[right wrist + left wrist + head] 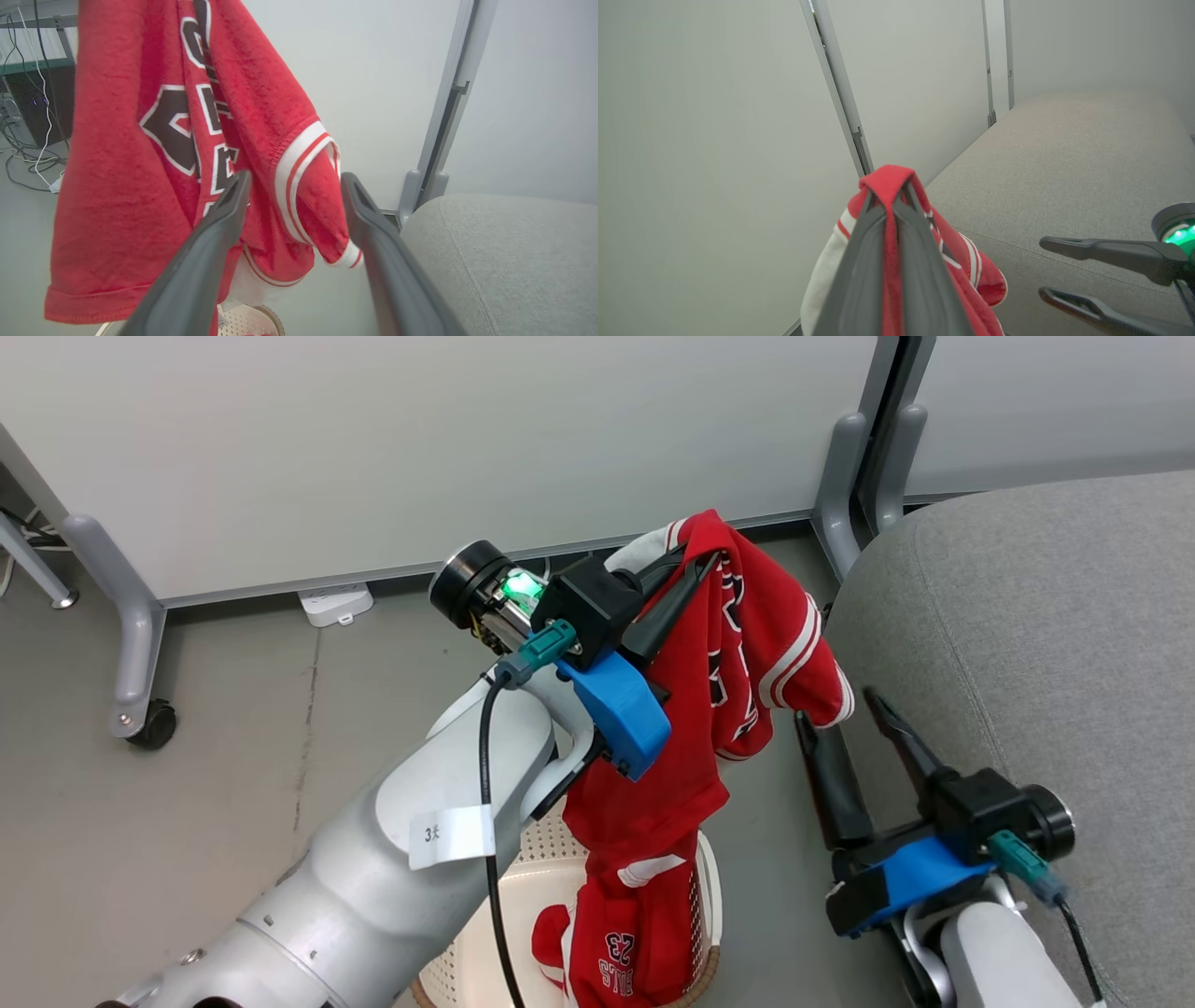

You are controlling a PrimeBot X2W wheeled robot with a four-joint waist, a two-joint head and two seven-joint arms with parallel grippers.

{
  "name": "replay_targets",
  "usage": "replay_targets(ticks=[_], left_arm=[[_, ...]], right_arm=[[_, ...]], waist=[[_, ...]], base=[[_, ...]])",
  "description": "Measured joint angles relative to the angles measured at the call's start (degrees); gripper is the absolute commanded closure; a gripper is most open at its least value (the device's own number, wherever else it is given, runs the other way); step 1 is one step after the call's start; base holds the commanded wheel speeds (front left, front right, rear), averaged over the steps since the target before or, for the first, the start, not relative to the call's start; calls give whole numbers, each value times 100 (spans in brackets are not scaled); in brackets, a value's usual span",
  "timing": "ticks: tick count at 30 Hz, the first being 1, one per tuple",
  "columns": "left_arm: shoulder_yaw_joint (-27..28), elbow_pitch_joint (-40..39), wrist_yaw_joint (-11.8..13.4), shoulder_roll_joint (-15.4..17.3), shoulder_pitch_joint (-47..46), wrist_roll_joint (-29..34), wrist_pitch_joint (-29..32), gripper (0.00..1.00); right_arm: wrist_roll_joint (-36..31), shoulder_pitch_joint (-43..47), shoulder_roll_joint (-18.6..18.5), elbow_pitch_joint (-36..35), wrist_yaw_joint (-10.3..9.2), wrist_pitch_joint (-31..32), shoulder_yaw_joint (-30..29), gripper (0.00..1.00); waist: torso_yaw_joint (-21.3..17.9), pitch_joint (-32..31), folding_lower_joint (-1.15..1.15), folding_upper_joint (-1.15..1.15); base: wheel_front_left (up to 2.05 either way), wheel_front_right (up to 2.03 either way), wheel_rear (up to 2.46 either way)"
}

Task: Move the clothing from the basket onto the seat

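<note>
The clothing (747,635) hangs in the air from the left gripper (702,563), whose two fingers are pressed together on a fold of the red cloth near its top. The cloth trails down into the basket (448,971), where a part printed 23 (upside down in the head view) lies inside the brown rim. None of it lies on the seat (1046,616), which stands just beside the hanging sleeve, to the robot's right. The right gripper (834,703) holds nothing, its fingers spread apart just under the white-striped sleeve hem; whether they touch it I cannot tell. Behind stand pale partition panels (420,448) on grey wheeled feet (135,653), with a white power strip (334,604) on the grey floor (187,784)
</note>
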Motion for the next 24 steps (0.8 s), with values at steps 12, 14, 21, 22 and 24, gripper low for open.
replay_targets(ticks=[12, 14, 21, 22, 24], left_arm=[[-168, -114, -21, -97, -7, -5, 0, 100], [-205, -145, -21, -115, -34, -8, 0, 100], [-320, -286, -22, -157, -75, -10, 0, 100], [-333, -308, -21, -160, -80, -10, 0, 100], [-358, -356, -22, -164, -93, -10, 0, 100]], right_arm=[[11, -693, -27, 271, 0, 0, 760, 0], [11, -791, -47, 365, 0, 0, 818, 0], [16, -1129, -64, 614, 0, 0, 943, 0], [20, -1171, -64, 649, 0, 0, 950, 0], [24, -1256, -64, 725, 0, 0, 959, 0]], waist=[[224, 99, 0, 0], [276, 130, 1, 0], [411, 196, 0, 0], [424, 202, 0, 0], [446, 211, 1, 0]], base=[[0, 0, 0], [0, 0, 0], [0, 0, 0], [0, 0, 0], [0, 0, 0]])
